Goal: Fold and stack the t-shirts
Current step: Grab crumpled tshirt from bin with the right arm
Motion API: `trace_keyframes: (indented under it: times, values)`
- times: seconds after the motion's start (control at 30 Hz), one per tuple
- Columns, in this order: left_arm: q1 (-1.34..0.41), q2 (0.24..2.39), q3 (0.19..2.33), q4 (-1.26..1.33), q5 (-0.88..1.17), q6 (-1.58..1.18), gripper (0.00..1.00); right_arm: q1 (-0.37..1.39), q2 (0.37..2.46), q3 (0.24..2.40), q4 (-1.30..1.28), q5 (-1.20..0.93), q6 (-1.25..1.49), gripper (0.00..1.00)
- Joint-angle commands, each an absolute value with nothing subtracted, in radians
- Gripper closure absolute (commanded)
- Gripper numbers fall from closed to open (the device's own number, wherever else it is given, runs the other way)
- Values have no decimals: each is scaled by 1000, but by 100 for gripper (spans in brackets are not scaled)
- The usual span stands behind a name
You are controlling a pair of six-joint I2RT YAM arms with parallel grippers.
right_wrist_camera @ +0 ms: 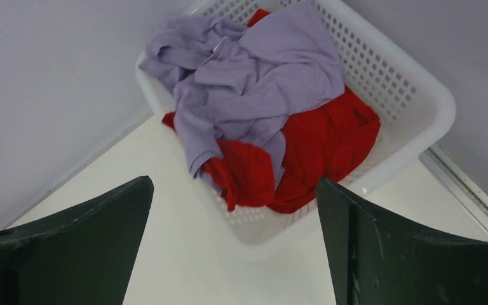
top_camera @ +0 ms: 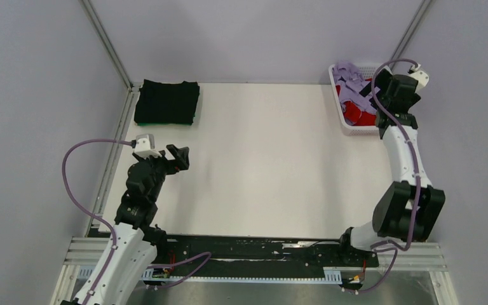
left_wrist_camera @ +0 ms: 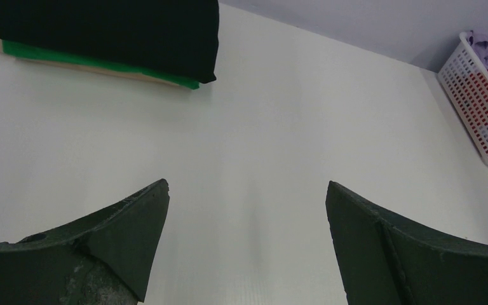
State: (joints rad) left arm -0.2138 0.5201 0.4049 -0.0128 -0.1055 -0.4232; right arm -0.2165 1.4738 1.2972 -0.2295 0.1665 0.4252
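No text, label, brand, number or sign can be read in any of the three views

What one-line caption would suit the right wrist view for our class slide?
Open right gripper hovers over a white basket holding a crumpled lavender t-shirt and a red t-shirt.

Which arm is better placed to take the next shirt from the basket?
Right, probably. The right gripper hangs open over the basket holding the lavender shirt and red shirt; the left gripper is far across the table.
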Motion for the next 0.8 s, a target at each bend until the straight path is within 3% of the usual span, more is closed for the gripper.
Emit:
trace_keyframes:
  times: [0.0, 0.43, 0.6, 0.67, 0.77]
  values:
    - [-210, 519, 436, 18, -149, -438, 0, -264, 1687, 1490, -253, 235, 431, 0]
    - [-210, 536, 433, 86, -96, -410, 0, -316, 2462, 2204, -268, 154, 151, 0]
    - [-210, 560, 443, 84, -115, -408, 0, -325, 2606, 2304, -268, 154, 181, 2]
    - [-210, 569, 446, 82, -118, -406, 0, -329, 2633, 2310, -268, 158, 201, 19]
    - [-210, 578, 449, 83, -120, -401, 0, -335, 2634, 2329, -266, 156, 216, 64]
